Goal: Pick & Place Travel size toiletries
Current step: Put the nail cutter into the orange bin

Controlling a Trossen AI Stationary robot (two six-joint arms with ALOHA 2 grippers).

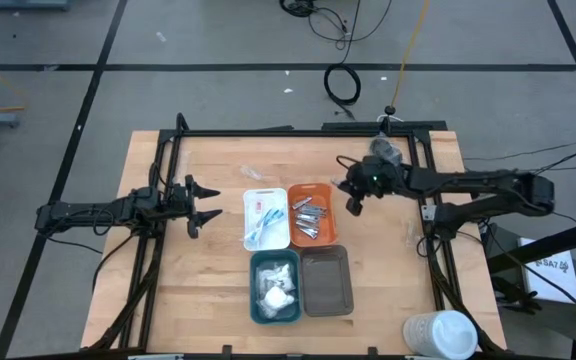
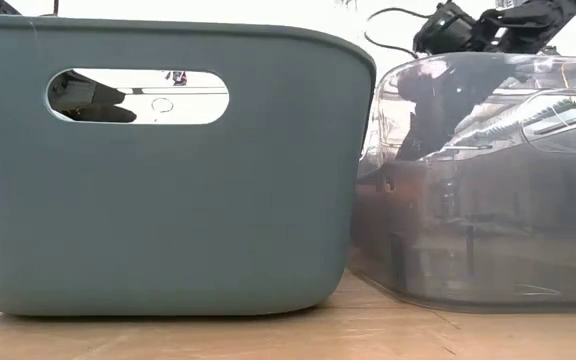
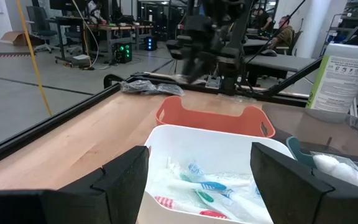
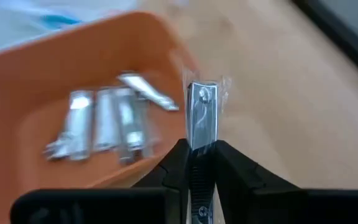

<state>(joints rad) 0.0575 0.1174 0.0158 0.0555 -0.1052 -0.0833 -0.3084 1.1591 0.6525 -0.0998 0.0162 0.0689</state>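
My right gripper (image 1: 353, 205) hangs just right of the orange tray (image 1: 313, 186), shut on a silver metal piece in clear wrap (image 4: 201, 115). Several more silver pieces (image 4: 104, 127) lie flat on the orange tray's floor. The white tray (image 1: 266, 191) holds pink and blue wrapped sticks (image 3: 204, 190). White sachets (image 1: 276, 290) lie in the teal tray (image 1: 256, 262). My left gripper (image 1: 208, 203) stays at the table's left, open, its fingers level and pointing at the white tray. My right gripper pinches the near end (image 4: 201, 144) of the silver piece between its two fingers. The piece lies along the fingers and sticks out past their tips. The fingers slant down from the table's right side. The piece is lifted clear, beside the orange tray's right rim.
The grey tray (image 1: 326, 262) stands to the right of the teal one, at the table's near side. A big white cup (image 1: 440, 333) lies at the near right corner. A dark crumpled wrap (image 1: 385, 150) sits at the far right. A black frame (image 1: 298, 131) edges the table.
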